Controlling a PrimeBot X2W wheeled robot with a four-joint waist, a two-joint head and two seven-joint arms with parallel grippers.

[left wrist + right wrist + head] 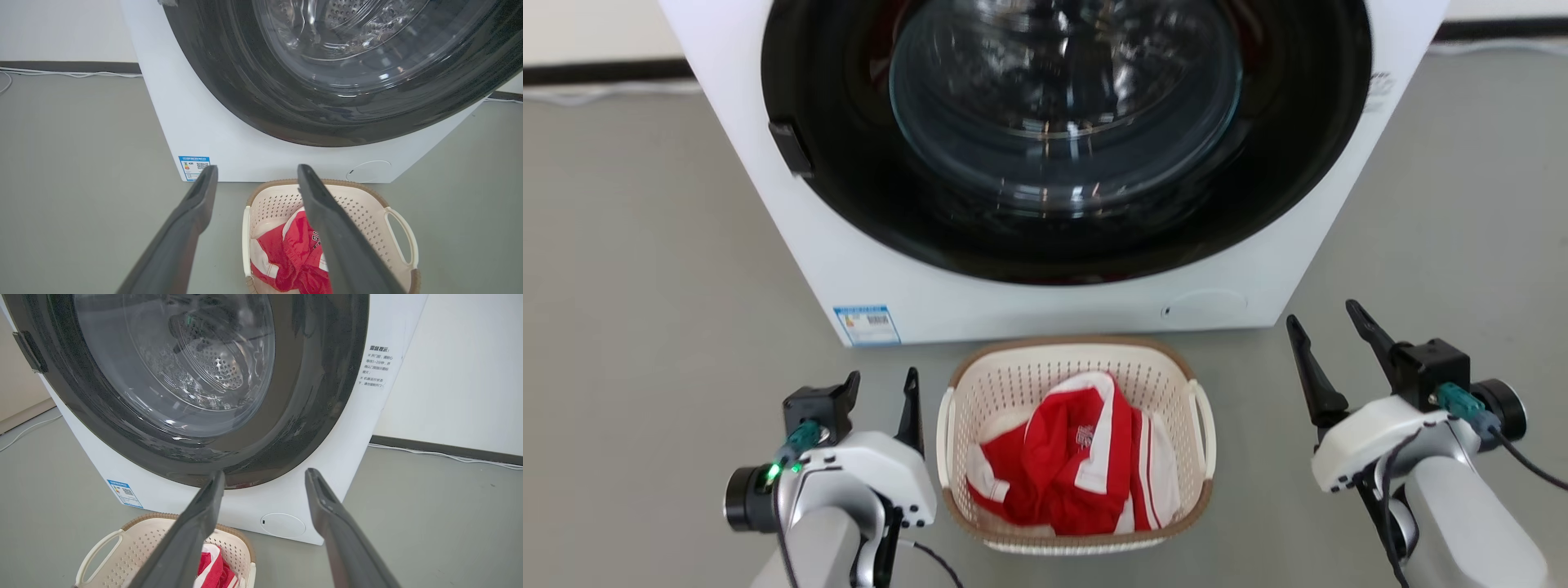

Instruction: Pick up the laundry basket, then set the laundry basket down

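Observation:
The laundry basket [1013, 384] stands on the grey floor right in front of the washing machine. It is cream, perforated, with a brown rim and white loop handles, and holds red and white clothes [1078, 465]. My left gripper [882, 389] hovers open just left of the basket's left handle [944, 441]. My right gripper [1327, 331] is open too, farther off to the basket's right. In the left wrist view the laundry basket [367, 212] lies below my fingers. The right wrist view catches the laundry basket [139, 547] at the lower left.
A white washing machine [882, 269] with a big dark round door [1062, 122] stands close behind the basket. White cables [69, 74] run along the wall's dark skirting. Grey floor stretches on both sides of the machine.

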